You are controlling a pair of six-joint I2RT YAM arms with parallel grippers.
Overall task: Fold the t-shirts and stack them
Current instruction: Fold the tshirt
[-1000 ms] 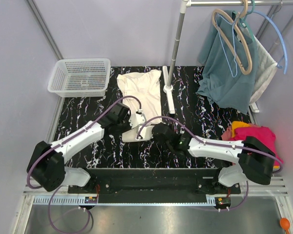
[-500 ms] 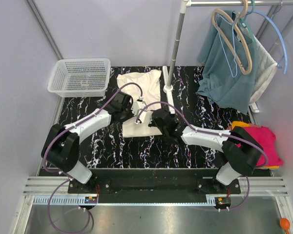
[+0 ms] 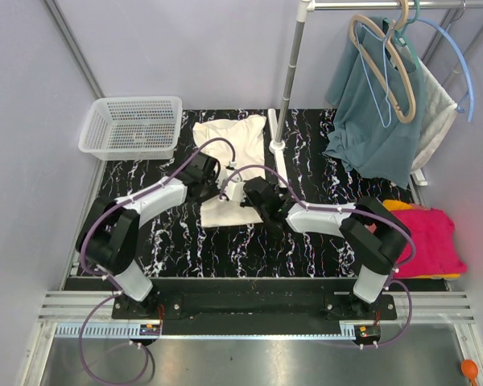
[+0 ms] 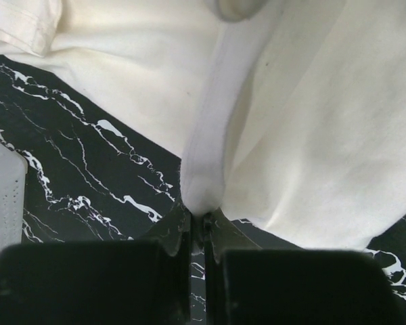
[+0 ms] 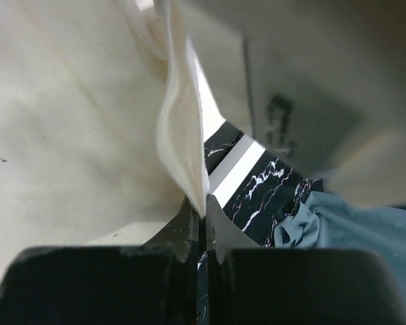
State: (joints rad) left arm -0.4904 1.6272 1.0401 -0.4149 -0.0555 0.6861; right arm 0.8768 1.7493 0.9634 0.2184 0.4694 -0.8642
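Top external, cream t-shirt (image 3: 229,143) hem, carried farther back

The cream soft-cloth t-shirt (image 4: 311,135) looked matt and smooth; the black white-veined tabletop (image 4: 88,176) seemed faintly glossy; the white mesh basket (image 3: 133,125) was plastic.
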